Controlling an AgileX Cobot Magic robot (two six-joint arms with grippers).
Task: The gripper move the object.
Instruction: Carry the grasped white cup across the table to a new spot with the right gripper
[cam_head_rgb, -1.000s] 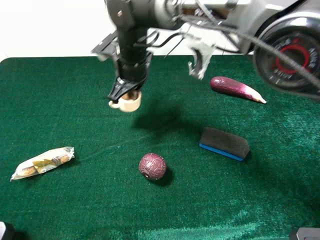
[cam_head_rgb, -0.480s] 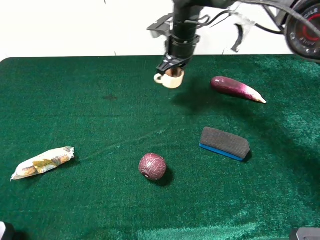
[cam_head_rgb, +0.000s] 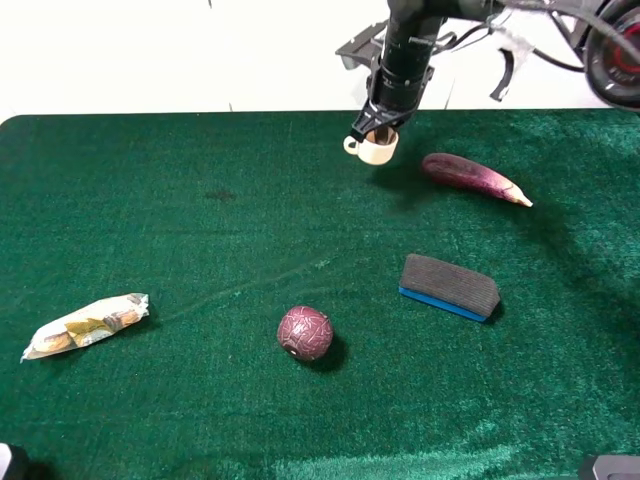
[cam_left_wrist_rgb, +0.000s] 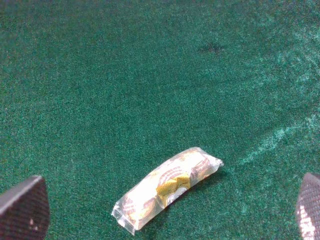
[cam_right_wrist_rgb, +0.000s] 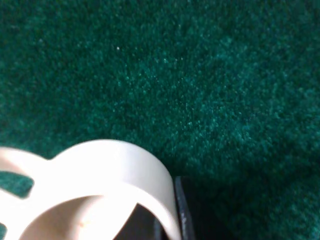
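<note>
The small cream-yellow cup (cam_head_rgb: 377, 150) with a side handle hangs in my right gripper (cam_head_rgb: 377, 131), above the green cloth at the back, just left of the purple eggplant (cam_head_rgb: 472, 177). The gripper's black fingers are shut on the cup's rim. In the right wrist view the cup's rim (cam_right_wrist_rgb: 115, 170) fills the lower left, with a dark finger (cam_right_wrist_rgb: 181, 215) against its wall. My left gripper shows only as two dark fingertips (cam_left_wrist_rgb: 22, 207) spread wide apart at the corners of the left wrist view, above a wrapped snack (cam_left_wrist_rgb: 167, 187).
A maroon patterned ball (cam_head_rgb: 305, 333) lies front centre. A black sponge with a blue base (cam_head_rgb: 449, 286) lies to its right. The wrapped snack (cam_head_rgb: 85, 325) lies at the left. The green cloth (cam_head_rgb: 180, 220) ends at the white back wall.
My right gripper has carried the cup from the left of centre to the right and toward the back, close to the eggplant. The other objects have not moved.
</note>
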